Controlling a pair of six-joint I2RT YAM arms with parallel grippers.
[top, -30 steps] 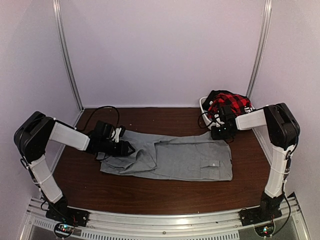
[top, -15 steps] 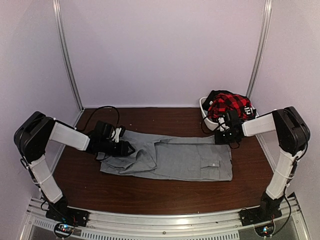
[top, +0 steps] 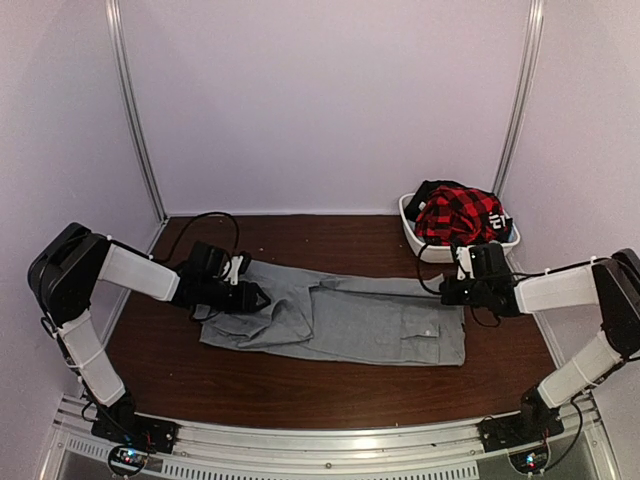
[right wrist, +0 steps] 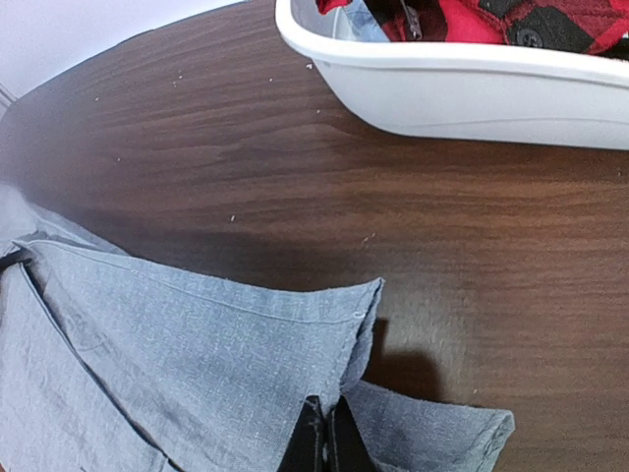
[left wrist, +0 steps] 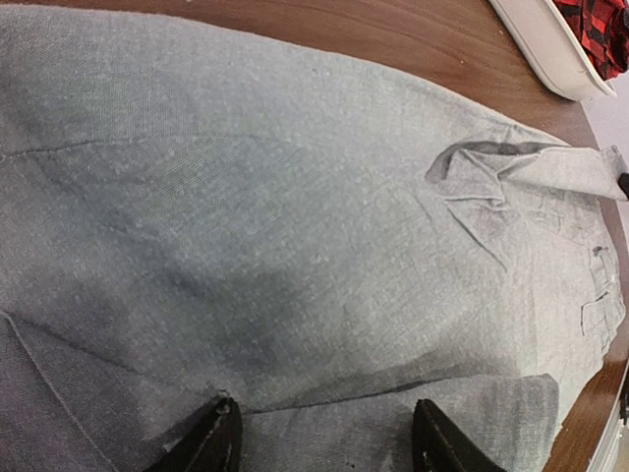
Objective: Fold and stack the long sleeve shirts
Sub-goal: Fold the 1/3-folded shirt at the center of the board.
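Note:
A light-grey long sleeve shirt (top: 350, 318) lies spread across the middle of the brown table. My left gripper (top: 255, 297) is open at the shirt's left end. In the left wrist view its gripper (left wrist: 324, 444) hovers with spread fingertips (left wrist: 218, 438) just over the grey cloth (left wrist: 295, 226). My right gripper (top: 447, 292) is at the shirt's far right corner. In the right wrist view this gripper (right wrist: 327, 438) is shut on a raised fold of the grey shirt's edge (right wrist: 295, 324). A red-and-black plaid shirt (top: 458, 212) lies bunched in a white basket.
The white basket (top: 412, 232) stands at the back right corner, close behind my right gripper; its wall (right wrist: 472, 88) fills the top of the right wrist view. Bare brown table (top: 300, 395) shows in front of the shirt. Pale walls enclose the table.
My right gripper has moved away from the basket, to the right and nearer the front, pulling the shirt's far right edge with it. The left arm has not moved.

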